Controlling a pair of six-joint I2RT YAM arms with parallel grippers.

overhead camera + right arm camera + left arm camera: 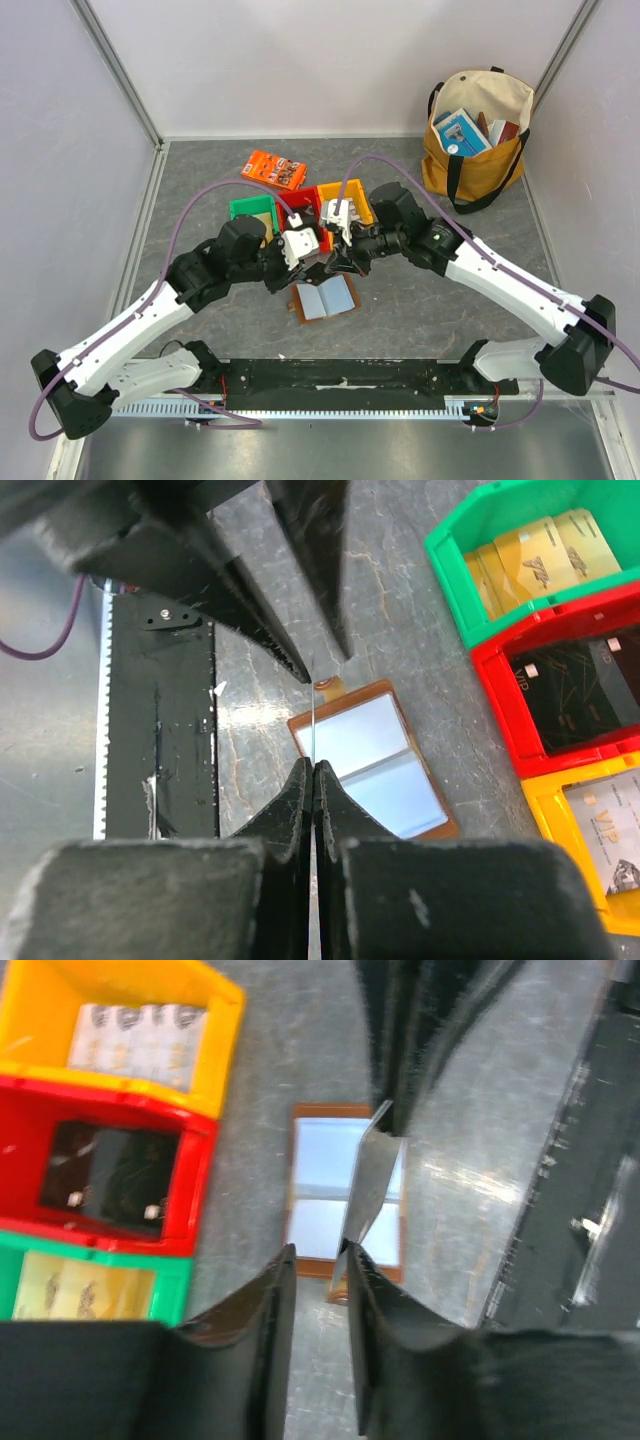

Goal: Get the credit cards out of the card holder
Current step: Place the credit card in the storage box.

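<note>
The card holder (325,297) lies open on the table, brown with pale blue lining, and no cards show in it. It also shows in the left wrist view (318,1190) and the right wrist view (390,770). My right gripper (314,766) is shut on a black credit card (368,1185) and holds it on edge above the holder. In the right wrist view the card (313,715) shows only as a thin line. My left gripper (320,1252) is open, and its right fingertip (356,1260) is at the card's free end. Both grippers meet above the holder in the top view (325,258).
Green (252,212), red (305,200) and yellow (352,195) bins stand just behind the grippers and hold gold, dark and silvery cards. An orange printed box (275,170) lies further back. A yellow tote bag (478,135) stands at the back right.
</note>
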